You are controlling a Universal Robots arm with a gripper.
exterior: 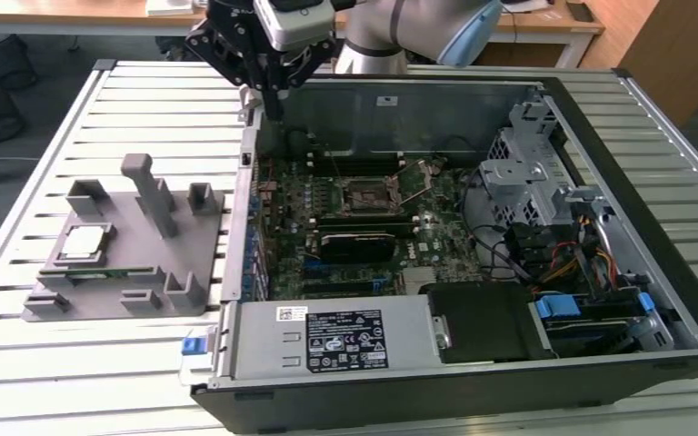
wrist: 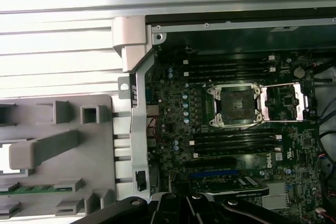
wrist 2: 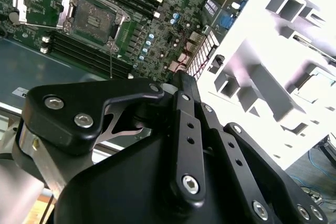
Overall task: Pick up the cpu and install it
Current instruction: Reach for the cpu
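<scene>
Nearest to us in the exterior view, the case (exterior: 446, 400) shows its dark near wall. Just behind that rim the power box (exterior: 324, 338) fills the near left corner. The case lies open on a slatted table (exterior: 34, 381), whose bare slats run along the near edge and out to the exterior view's left.

On that left side stands the grey block (exterior: 131, 295), its right edge just beside the case's left wall. The cpu (exterior: 86, 242) lies flat in a shallow seat on the block's left part, silvery face up, well apart from the gripper. Upright posts (exterior: 143, 182) rise to its right and on its far side. Straight above the cpu we see open room.

Further in, the board (exterior: 324, 209) covers the case floor. Its socket (exterior: 367, 193) sits near the middle with its metal lid (wrist: 283, 100) standing open, and memory slots (wrist: 231, 142) run along two sides of it. The drive cage (exterior: 525, 173) takes up the right side, with wires (exterior: 567, 263) beside it.

Farthest off, the gripper (exterior: 274, 107) hangs above the case's far left corner, over the rim of the left wall. Its fingers are pressed together with nothing between them. The arm (exterior: 410, 27) rises behind the case's far wall.
</scene>
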